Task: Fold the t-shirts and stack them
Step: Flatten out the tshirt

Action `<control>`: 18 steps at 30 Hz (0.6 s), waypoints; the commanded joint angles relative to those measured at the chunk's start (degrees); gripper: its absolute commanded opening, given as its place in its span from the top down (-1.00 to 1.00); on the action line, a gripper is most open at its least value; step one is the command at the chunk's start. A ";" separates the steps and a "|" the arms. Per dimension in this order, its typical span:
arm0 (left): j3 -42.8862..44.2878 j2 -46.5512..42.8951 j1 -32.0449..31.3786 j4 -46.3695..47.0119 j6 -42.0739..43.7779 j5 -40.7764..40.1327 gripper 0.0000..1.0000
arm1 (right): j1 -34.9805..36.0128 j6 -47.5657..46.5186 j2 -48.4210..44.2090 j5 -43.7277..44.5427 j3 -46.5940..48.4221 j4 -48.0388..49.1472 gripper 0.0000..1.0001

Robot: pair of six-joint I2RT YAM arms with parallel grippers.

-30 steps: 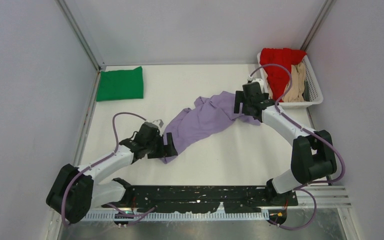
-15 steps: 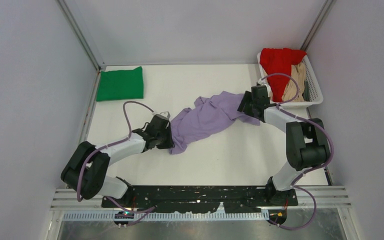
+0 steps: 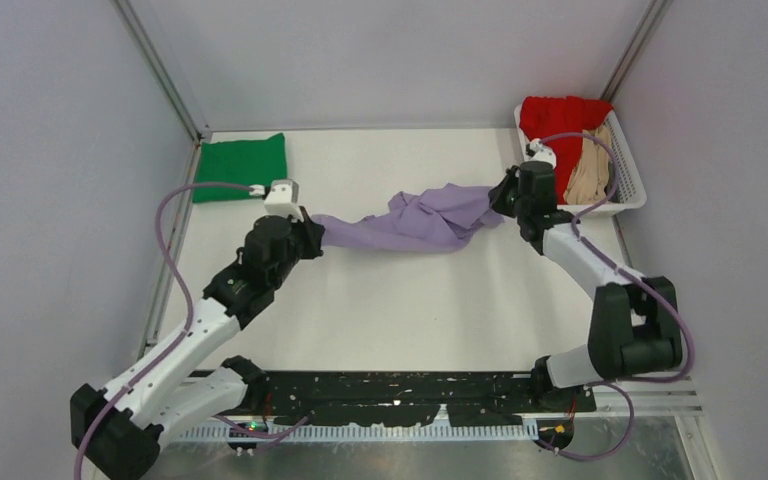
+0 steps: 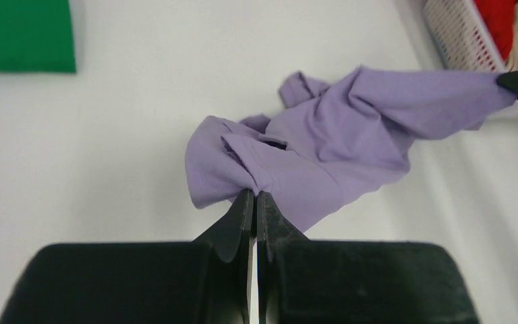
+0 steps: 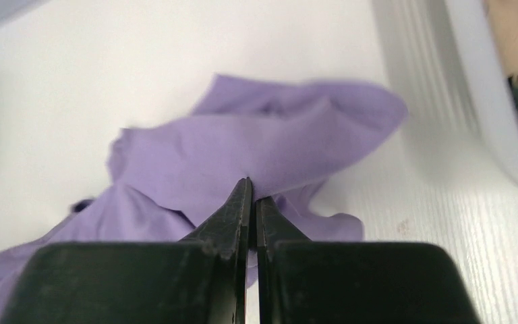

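A crumpled lavender t-shirt (image 3: 415, 217) hangs stretched between both arms above the white table. My left gripper (image 3: 312, 232) is shut on its left end; in the left wrist view the cloth (image 4: 324, 145) bunches at the tips of that gripper (image 4: 255, 194). My right gripper (image 3: 501, 196) is shut on the shirt's right end; the right wrist view has the fabric (image 5: 243, 152) pinched at the tips of this gripper (image 5: 253, 185). A folded green t-shirt (image 3: 241, 167) lies flat at the far left corner. Red (image 3: 556, 125) and tan (image 3: 590, 170) shirts sit in the basket.
A white slatted basket (image 3: 628, 195) stands at the far right, close behind my right gripper. Grey walls with metal posts enclose the table on three sides. Black base plate (image 3: 400, 395) runs along the near edge.
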 commanded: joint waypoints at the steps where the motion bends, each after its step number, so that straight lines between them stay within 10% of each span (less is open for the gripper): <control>1: 3.90 -8.17 -0.03 4.71 6.91 -6.26 1.00 | 0.05 -3.22 -14.88 -3.94 2.91 1.36 0.90; 18: 24.87 -24.14 -0.05 8.66 22.06 -5.82 1.00 | 0.26 -10.67 -44.46 -8.67 22.94 -10.42 0.89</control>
